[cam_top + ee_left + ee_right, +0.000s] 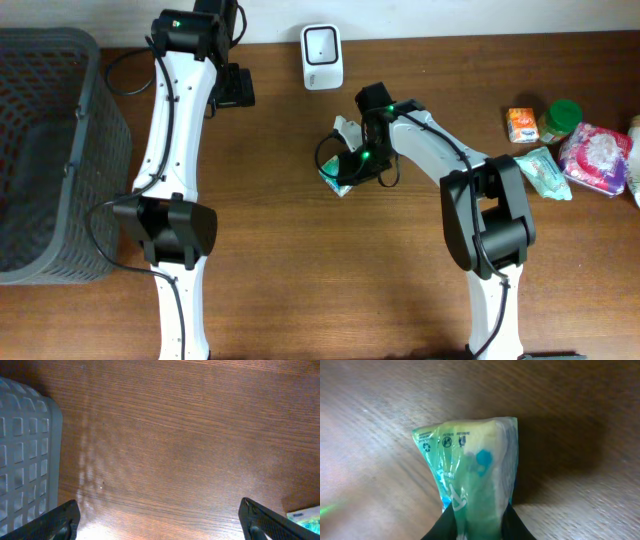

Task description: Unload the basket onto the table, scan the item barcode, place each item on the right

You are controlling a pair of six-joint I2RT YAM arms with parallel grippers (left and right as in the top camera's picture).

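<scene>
Two pincers are seen. The right pincer (479,519) is closed on a green packet (470,460) near the middle of the table (300,290); the left pincer (161,521) is spread wide, empty.

arms (180,130) (440,150): 2 | basket (112,170): 1 | scanner (322,57): 1 | green packets (338,183) (545,170): 2 | orange carton (522,123): 1

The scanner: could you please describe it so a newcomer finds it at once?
On the wooden table, look at the middle of the far edge. The scanner is the white box with a dark window; the packets at the right are colourful.
</scene>
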